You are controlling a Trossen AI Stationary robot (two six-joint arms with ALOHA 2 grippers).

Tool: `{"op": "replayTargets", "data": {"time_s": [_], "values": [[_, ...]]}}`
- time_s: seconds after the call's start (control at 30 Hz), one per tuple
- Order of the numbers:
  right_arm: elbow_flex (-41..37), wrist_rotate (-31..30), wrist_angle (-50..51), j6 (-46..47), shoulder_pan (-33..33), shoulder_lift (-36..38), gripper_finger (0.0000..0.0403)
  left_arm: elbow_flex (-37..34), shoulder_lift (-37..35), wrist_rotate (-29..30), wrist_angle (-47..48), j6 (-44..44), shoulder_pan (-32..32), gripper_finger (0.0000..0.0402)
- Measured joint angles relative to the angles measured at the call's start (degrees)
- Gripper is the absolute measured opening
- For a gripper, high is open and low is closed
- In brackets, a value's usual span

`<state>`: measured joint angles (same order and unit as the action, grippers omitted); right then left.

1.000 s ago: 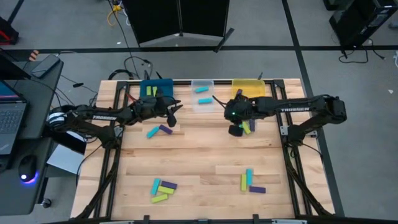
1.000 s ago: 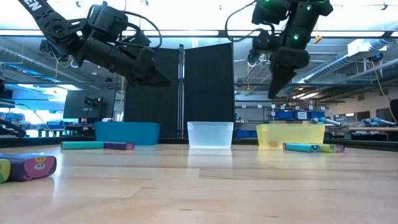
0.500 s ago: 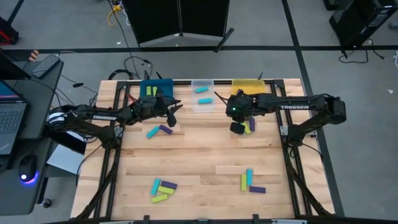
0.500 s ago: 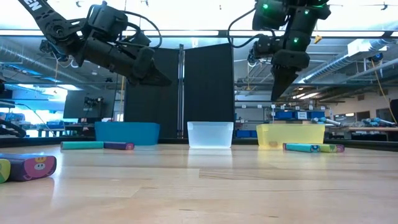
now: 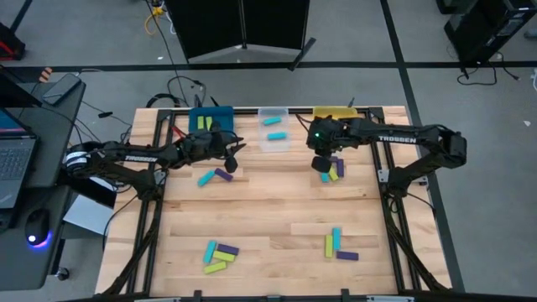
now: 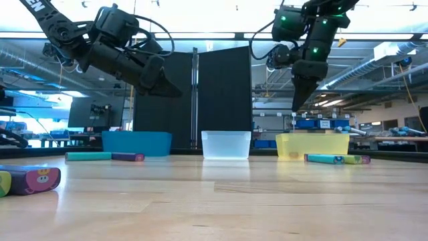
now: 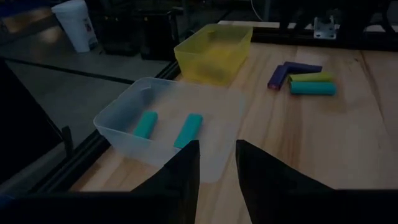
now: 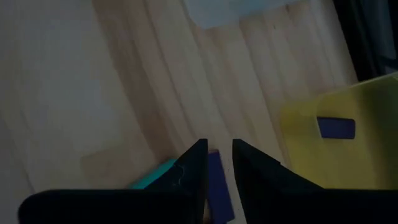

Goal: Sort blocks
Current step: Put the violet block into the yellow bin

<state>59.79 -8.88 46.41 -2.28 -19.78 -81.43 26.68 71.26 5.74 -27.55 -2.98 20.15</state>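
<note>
Lime green, cyan and purple blocks lie flat on the table in several clusters. One cluster (image 5: 333,169) lies under my right gripper (image 5: 322,165), which hangs well above the table (image 6: 296,106), pointing down, narrowly open and empty. In its wrist view a purple block (image 8: 217,180) and a cyan one (image 8: 154,175) lie below the fingers. My left gripper (image 5: 232,159) hovers above the table near a cyan block (image 5: 205,177) and a purple one (image 5: 223,174), narrowly open (image 7: 217,163) and empty. Two more clusters (image 5: 219,254) (image 5: 338,244) lie near the table's near edge.
Three bins stand along the far edge. The blue bin (image 5: 220,111) holds green blocks. In the clear bin (image 7: 124,112) lie two cyan blocks, and the yellow bin (image 8: 373,112) has a purple block. The middle of the table (image 5: 268,205) is bare wood.
My right gripper has moved a little toward the far edge, staying high above the cluster of blocks. The blocks have stayed in place.
</note>
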Motion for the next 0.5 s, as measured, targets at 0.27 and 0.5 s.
{"op": "replayTargets", "data": {"time_s": [0.27, 0.5], "values": [[-1.10, 6.14, 0.18, -6.41, -4.14, -0.02, 0.0092, 0.00, 0.00, -0.02, 0.00, 0.04, -0.01, 0.0111], [-5.20, 6.49, -0.04, -6.75, -6.97, -0.04, 0.0117, 0.02, 0.00, 0.00, 0.00, -0.94, -0.01, 0.0111]]}}
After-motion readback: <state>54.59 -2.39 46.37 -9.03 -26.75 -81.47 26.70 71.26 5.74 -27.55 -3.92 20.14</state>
